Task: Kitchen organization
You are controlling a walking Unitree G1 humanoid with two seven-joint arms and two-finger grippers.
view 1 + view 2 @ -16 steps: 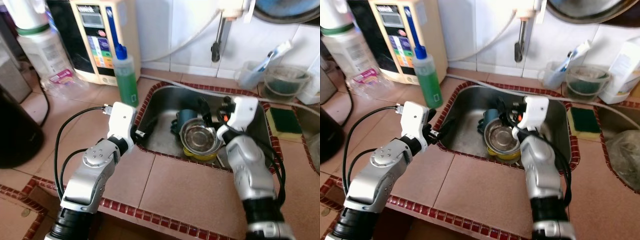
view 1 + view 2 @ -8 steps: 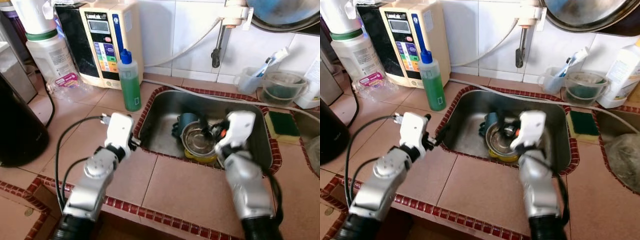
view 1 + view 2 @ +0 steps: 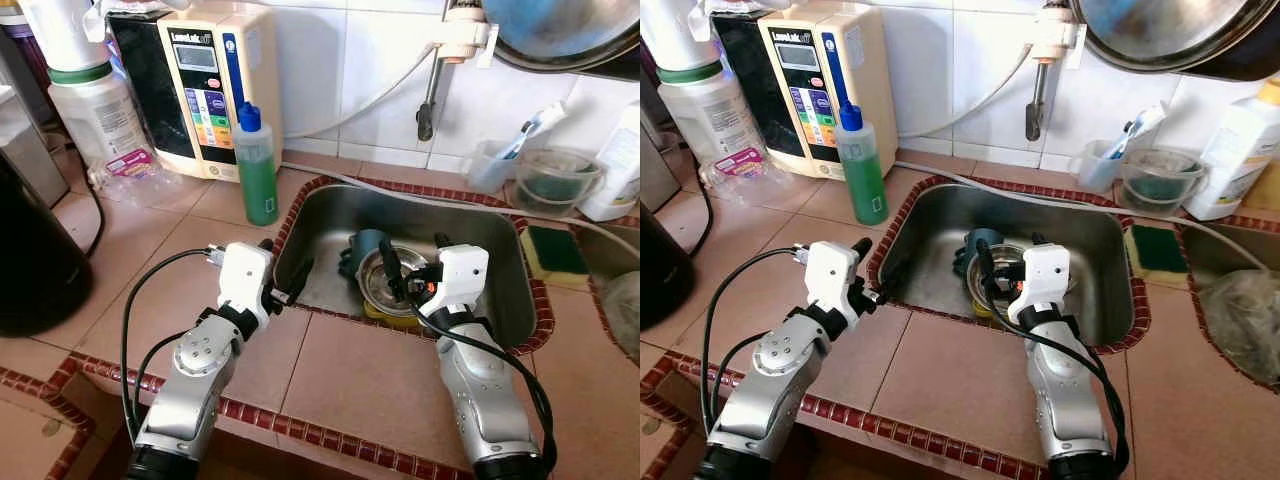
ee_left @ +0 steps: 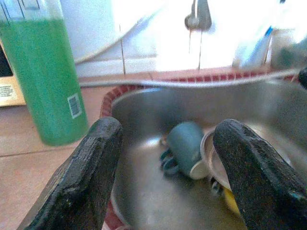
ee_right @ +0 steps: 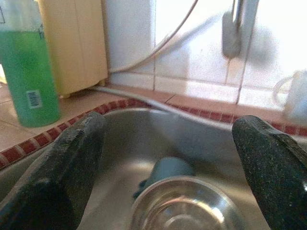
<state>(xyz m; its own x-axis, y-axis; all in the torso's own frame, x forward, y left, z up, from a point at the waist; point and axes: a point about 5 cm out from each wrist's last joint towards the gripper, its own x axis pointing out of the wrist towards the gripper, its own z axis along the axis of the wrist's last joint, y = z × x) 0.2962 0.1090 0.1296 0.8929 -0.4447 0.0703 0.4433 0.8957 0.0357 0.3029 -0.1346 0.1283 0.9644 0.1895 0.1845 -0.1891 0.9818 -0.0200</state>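
A: So what's different from a second ago? Mostly the camera. It's pulled back and tilted up, so more of the back wall and the tap (image 3: 1038, 92) shows. The dishes haven't budged: steel bowl (image 3: 388, 281) sitting on something yellow in the middle of the sink (image 3: 330, 215), teal mug (image 4: 188, 149) lying on its side just beside it, toward the soap side.

B: And the arms?

A: The right gripper (image 3: 412, 262) is the real change. Earlier it sat at the far right of the bowl; now it's above the bowl's near edge, its two black fingers (image 5: 276, 165) spread wide, holding nothing. In its wrist view the bowl and mug sit low between them, no contact that I can see.

B: Left one?

A: The left gripper (image 4: 168, 163) is still parked at the sink's left rim over the tiled tabletop (image 3: 370, 375), fingers (image 4: 93, 167) wide apart too, empty, pointing in toward the mug. Barely shifted.

B: Anything else around?

A: Green soap bottle (image 3: 256, 165) with a blue cap upright by the sink's back-left corner, beige appliance (image 3: 215, 85) behind it against the wall, big white jug (image 3: 95, 115) further left. On the right there's a green sponge (image 3: 555, 250) just past the sink rim and a clear container (image 3: 553, 178) near the wall.
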